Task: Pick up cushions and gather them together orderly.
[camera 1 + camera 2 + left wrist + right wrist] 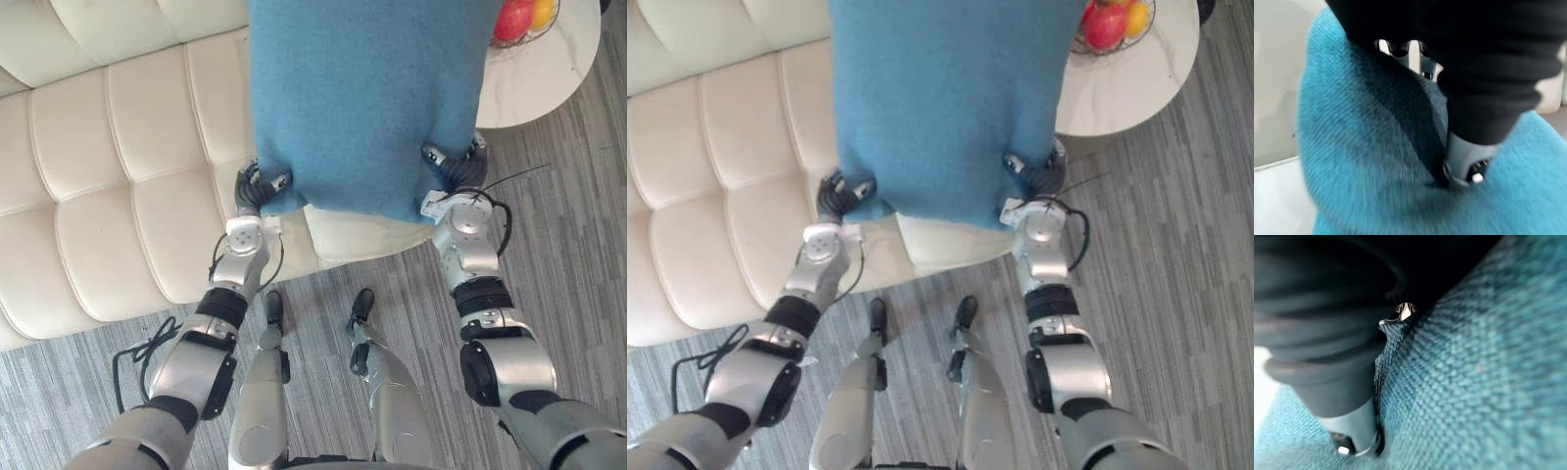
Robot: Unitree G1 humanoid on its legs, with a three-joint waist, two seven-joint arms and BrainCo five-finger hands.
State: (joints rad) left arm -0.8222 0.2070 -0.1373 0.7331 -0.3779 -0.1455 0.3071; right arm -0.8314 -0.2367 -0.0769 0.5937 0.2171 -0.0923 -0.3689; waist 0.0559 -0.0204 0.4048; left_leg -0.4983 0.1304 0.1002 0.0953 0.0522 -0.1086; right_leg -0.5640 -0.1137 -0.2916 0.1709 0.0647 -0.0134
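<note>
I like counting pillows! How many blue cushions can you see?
1. The blue cushion is held up over the cream sofa, with the left hand and right hand gripping its lower corners. Others may be hidden behind it.

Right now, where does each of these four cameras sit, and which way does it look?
Left eye view: on the head, looking down at the blue cushion held above the cream sofa; both arms show, left hand and right hand gripping its lower corners.
Right eye view: beside it, same scene, with the round table and fruit.
Left wrist view: on the left wrist, looking along that hand, which pinches the cushion.
Right wrist view: likewise on the right wrist.
Shared: all four see the cushion.
</note>
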